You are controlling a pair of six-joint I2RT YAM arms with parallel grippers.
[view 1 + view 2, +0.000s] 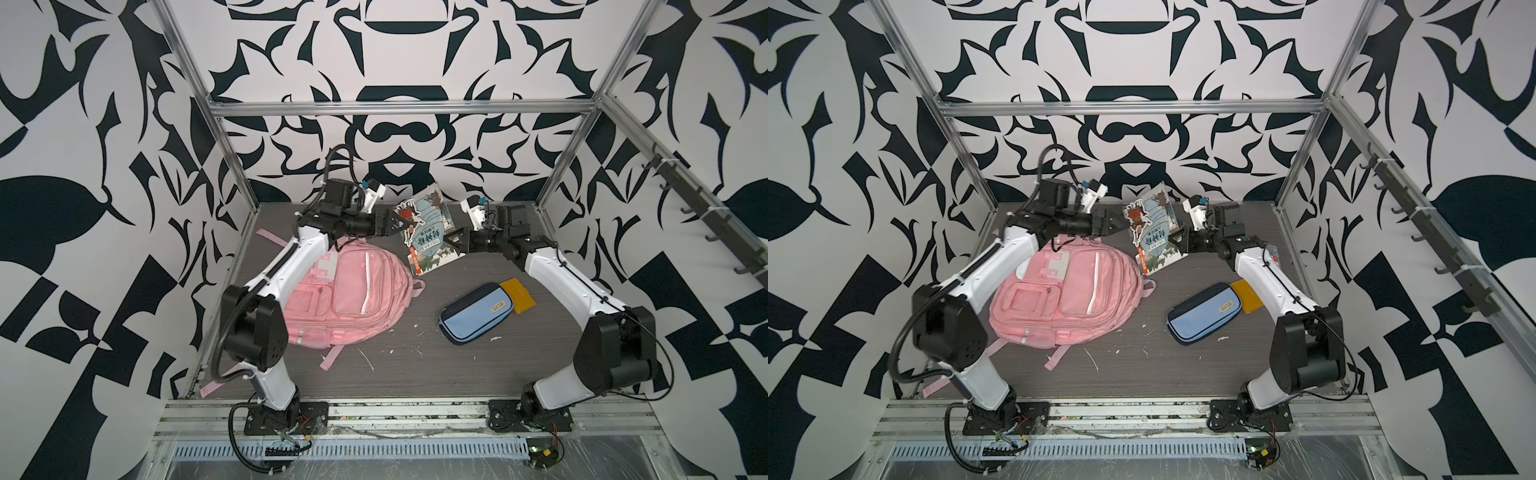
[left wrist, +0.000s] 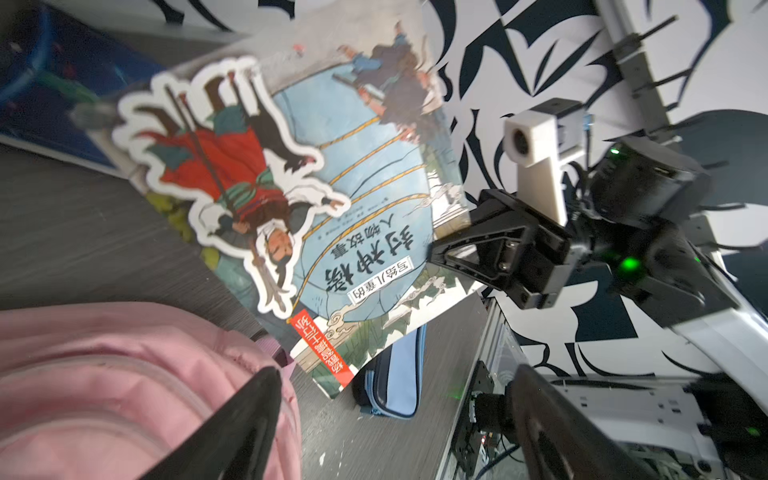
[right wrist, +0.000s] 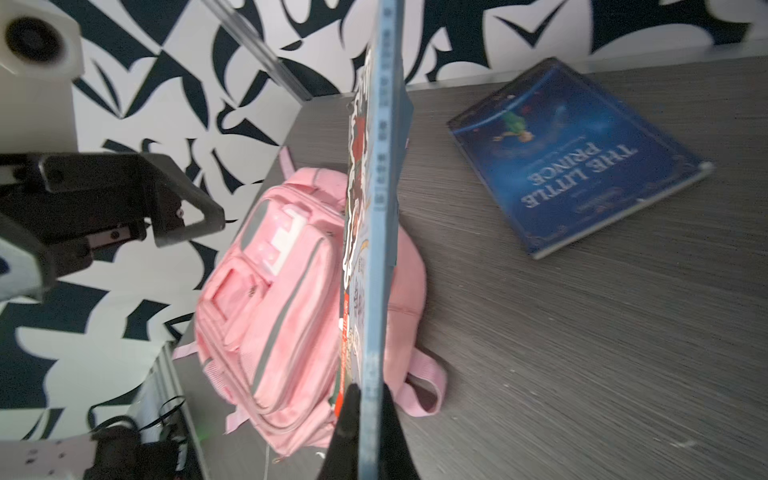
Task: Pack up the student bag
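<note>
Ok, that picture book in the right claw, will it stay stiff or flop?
Likely stiff: the picture book shows a straight edge, no sag. Thin, so probably light. Pinched at one edge only by the right claw, it could pivot or slip.

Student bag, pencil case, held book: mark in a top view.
student bag (image 1: 353,299), in a top view, front pocket.
pencil case (image 1: 473,316), in a top view, light-blue panel.
held book (image 1: 430,230), in a top view, cover.

Camera placement: high stereo pair, one close camera per wrist.
Both top views look down from the front over the whole table (image 1: 415,374); wrist views face each other across the book (image 2: 374,187), both sharing the student bag (image 3: 291,291).
</note>
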